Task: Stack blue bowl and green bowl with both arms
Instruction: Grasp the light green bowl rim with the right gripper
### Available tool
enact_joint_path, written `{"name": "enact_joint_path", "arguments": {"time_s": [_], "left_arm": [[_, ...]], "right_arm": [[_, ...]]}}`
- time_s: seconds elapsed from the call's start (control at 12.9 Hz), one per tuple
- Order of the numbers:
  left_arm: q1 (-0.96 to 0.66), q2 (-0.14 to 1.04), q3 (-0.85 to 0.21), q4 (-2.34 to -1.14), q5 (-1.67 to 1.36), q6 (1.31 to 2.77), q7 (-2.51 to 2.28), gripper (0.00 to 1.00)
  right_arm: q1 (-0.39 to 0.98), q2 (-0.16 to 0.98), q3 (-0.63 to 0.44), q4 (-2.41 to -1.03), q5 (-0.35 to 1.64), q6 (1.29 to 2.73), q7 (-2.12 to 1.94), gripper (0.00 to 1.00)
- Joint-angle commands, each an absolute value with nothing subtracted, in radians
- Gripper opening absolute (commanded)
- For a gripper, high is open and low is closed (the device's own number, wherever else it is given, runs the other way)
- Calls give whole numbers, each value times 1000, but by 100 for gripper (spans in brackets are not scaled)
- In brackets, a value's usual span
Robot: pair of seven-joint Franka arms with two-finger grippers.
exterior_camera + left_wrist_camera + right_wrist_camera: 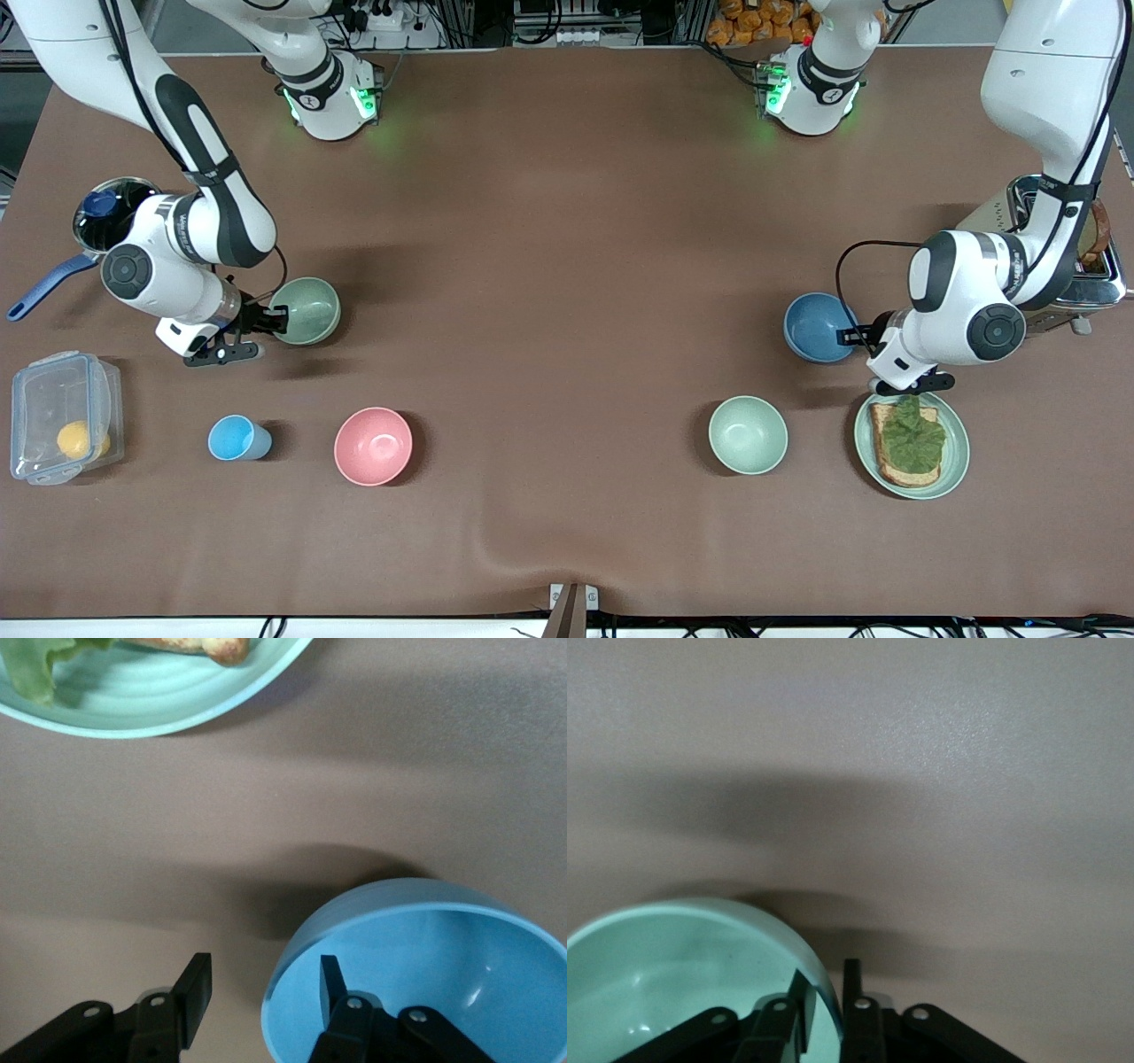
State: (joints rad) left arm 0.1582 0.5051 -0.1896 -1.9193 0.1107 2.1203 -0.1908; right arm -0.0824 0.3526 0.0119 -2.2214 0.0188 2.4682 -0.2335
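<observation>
- Toast plate [955, 461] sits nearest, just beside my left pincer [855, 337].
- Blue bowl [815, 326]: on the tabletop [567, 266] at the left arm's end. Left pincer is released, straddling its rim. I'd clench there before lifting.
- Green bowl [308, 310]: right arm's end, rim clenched by the right pincer [275, 317]. Carry it level.

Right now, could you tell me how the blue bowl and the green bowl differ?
The blue bowl is medium blue and sits toward the left arm's end of the table; the green bowl is sage and sits toward the right arm's end. The left gripper straddles the blue rim with a wide gap; the right gripper pinches the green rim. Both are round, similar-sized, upright.
</observation>
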Motion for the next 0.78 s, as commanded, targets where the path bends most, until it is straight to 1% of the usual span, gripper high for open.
{"name": "enact_joint_path", "arguments": {"time_s": [0.0,0.16,0.23,0.31,0.39,0.47,0.7], "left_arm": [[166,522,-198,-1911,117,2137,-178,49],[161,522,-198,-1910,115,2138,-186,37],[161,523,-198,-1908,115,2138,-186,29],[161,523,-198,-1907,115,2138,-186,19],[161,529,-198,-1902,115,2138,-186,3],[161,529,-198,-1902,115,2138,-186,0],[160,529,-198,-1901,115,2143,-186,0]], "right_arm": [[-81,325,29,-2215,41,2412,-242,0],[-77,304,67,-2175,112,2308,-195,0],[-77,302,72,-2175,120,2307,-187,0],[-72,298,75,-2175,124,2303,-184,0],[-48,279,75,-2174,142,2298,-164,0],[-14,267,75,-2172,144,2290,-100,0],[132,253,74,-2090,143,2202,179,0]]}}
